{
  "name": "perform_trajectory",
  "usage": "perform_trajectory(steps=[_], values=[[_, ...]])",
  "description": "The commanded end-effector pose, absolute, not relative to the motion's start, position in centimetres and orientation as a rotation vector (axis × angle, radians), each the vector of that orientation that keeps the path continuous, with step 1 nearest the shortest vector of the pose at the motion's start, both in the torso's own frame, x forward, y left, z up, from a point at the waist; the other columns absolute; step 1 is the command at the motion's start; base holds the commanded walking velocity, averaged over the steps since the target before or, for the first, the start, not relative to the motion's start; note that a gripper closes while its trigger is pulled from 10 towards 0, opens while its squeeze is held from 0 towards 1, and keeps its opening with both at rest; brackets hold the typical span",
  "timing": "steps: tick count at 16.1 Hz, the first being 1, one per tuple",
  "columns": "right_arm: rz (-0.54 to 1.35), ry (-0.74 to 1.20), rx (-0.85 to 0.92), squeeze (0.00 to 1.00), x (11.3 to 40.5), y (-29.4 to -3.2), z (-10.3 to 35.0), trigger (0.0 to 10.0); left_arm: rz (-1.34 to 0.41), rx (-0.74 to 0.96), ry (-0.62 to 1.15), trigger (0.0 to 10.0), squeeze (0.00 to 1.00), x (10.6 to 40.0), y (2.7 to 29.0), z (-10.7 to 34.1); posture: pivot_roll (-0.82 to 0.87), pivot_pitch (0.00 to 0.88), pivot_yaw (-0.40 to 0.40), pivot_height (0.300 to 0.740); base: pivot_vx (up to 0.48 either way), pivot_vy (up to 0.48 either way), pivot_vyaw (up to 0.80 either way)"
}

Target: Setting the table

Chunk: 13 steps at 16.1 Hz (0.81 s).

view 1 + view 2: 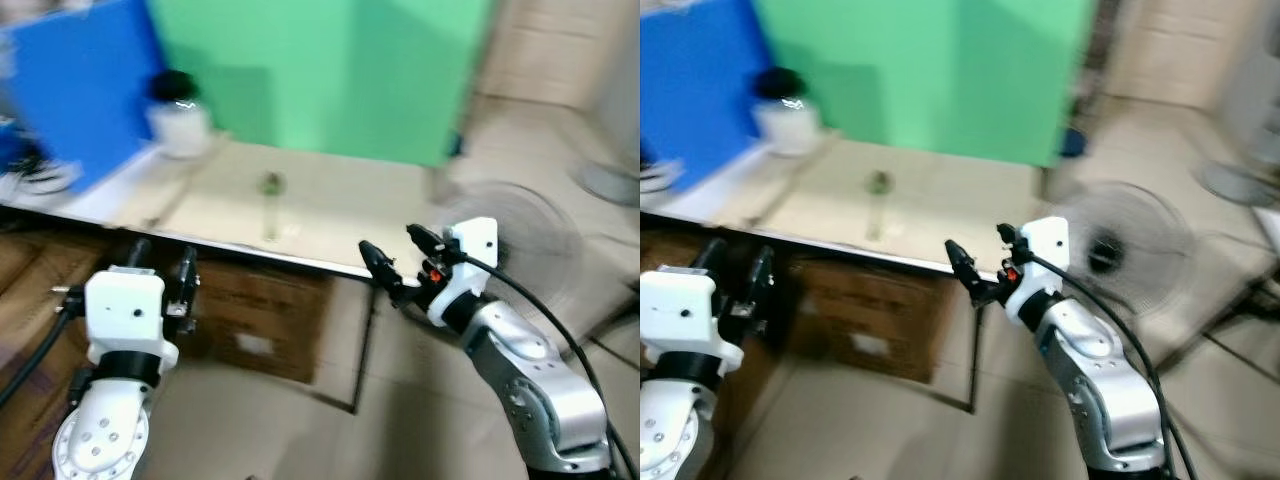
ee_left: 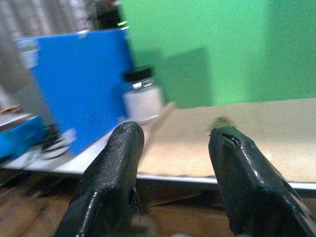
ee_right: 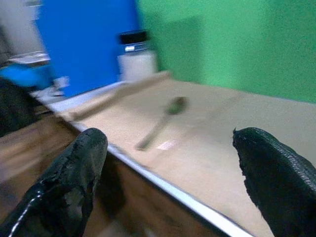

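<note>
A spoon (image 1: 270,205) with a greenish bowl lies on the beige mat (image 1: 340,215) of the table, near the middle. A white jar with a black lid (image 1: 178,118) stands at the mat's far left corner. My left gripper (image 1: 162,262) hovers open and holds nothing, just before the table's front edge at the left. At the table's front right corner, my right gripper (image 1: 398,255) is open too, its fingers spread wide. In the right wrist view the spoon (image 3: 160,123) lies ahead between the fingertips (image 3: 74,173). The picture is blurred.
A blue panel (image 1: 85,85) and a green panel (image 1: 330,70) stand behind the table. A cardboard box (image 1: 260,315) sits under it. A floor fan (image 1: 515,235) stands just right of the table, close to my right arm. Cluttered items lie at the far left.
</note>
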State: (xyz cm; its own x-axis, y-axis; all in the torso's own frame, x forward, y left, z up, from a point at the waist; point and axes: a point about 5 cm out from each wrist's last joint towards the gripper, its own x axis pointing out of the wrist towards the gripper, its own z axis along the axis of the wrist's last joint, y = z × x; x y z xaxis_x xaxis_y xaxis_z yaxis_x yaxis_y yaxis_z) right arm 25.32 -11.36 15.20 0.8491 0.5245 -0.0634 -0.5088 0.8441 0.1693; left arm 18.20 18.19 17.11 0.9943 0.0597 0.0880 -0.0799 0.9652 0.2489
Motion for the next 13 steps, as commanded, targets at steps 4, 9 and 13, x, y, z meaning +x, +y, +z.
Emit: perform_trajectory(steps=[4, 9, 13], values=[[0.556, 0.098, 0.147, 0.0, 25.29, -11.22, 15.43, 10.0, 0.062, 0.257, -0.076, 10.0, 0.0, 18.29, 18.27, 17.13, -0.01, 0.012, -0.014, 0.74, 0.327, 0.0, 0.0], [0.561, 0.101, 0.149, 0.0, 25.26, -11.21, 15.41, 10.0, 0.064, 0.26, -0.07, 10.0, 0.0, 18.21, 18.43, 17.11, -0.01, 0.016, -0.017, 0.74, 0.329, 0.0, 0.0], [0.562, 0.102, 0.153, 0.0, 25.23, -11.15, 15.41, 10.0, 0.061, 0.263, -0.067, 10.0, 0.0, 18.22, 18.6, 17.09, -0.01, 0.016, -0.016, 0.74, 0.329, 0.0, 0.0]])
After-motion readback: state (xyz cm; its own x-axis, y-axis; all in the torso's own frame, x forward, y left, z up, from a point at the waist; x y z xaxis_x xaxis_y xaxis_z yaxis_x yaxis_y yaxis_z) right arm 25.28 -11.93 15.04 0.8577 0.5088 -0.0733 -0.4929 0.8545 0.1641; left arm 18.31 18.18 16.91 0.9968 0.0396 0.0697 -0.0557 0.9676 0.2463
